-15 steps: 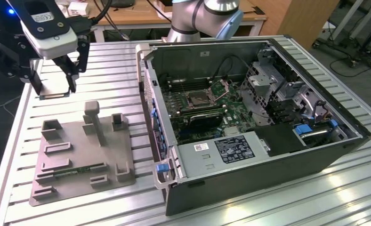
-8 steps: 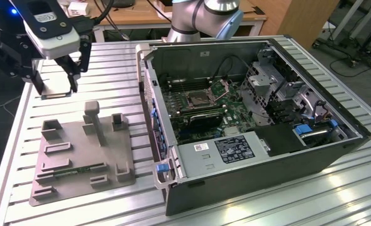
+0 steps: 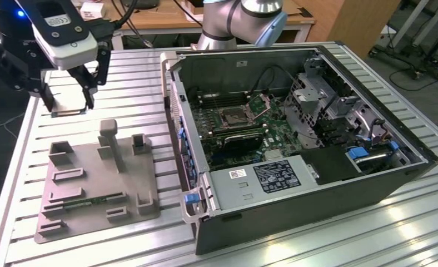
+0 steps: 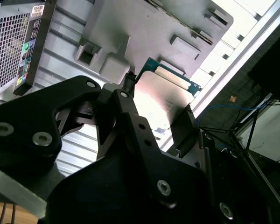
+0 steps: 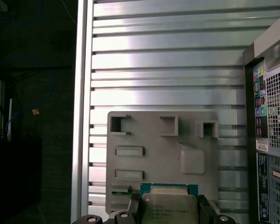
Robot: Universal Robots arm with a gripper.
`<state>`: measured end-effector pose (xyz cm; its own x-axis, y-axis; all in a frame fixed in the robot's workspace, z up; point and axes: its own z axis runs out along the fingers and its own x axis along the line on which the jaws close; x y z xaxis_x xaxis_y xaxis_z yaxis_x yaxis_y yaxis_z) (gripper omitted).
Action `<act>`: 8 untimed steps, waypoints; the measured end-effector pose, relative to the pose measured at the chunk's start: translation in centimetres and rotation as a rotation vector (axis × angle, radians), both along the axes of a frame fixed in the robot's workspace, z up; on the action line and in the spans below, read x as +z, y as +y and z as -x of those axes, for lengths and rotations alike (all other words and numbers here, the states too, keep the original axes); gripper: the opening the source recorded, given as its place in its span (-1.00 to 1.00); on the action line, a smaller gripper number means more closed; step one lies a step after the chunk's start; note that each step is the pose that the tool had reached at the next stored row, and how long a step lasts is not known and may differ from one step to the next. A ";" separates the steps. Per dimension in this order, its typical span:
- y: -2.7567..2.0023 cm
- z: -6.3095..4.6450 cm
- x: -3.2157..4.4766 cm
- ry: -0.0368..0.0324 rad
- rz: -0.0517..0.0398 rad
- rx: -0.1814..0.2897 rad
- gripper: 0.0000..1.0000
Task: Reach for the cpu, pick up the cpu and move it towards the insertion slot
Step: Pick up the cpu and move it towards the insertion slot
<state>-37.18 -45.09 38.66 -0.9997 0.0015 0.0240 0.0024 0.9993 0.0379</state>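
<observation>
Clearly we have the cpu (image 5: 169, 207) in hand: in both wrist views the gripper (image 4: 156, 109) is closed on it, one dark finger (image 5: 203, 207) pressed to each of two opposite edges, so the flat metal top and the thin green rim stay uncovered. Holding it by the edges, we judge, spares the contact face from pressure and keeps the chip level. In the exterior view the gripper (image 3: 70, 103) hangs at the far end of the exterior view's left, past the far edge of the grey fixture plate (image 3: 81, 167) on the slatted table (image 3: 130, 72). We cannot tell how far the chip is off the surface. The insertion slot (image 3: 236, 117) lies well apart, inside the open computer case (image 3: 308, 206) toward the exterior view's right, its bracket (image 3: 265, 102) swung up so the socket is bare.
</observation>
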 end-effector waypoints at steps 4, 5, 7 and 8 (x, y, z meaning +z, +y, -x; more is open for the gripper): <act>0.00 -0.1 0.01 0.0001 0.0000 0.000 0.10; 0.00 -0.2 0.01 0.0001 0.0001 0.000 0.10; 0.00 -0.2 0.00 0.0001 0.0000 0.000 0.10; 0.00 -0.3 0.00 0.0001 0.0000 0.000 0.10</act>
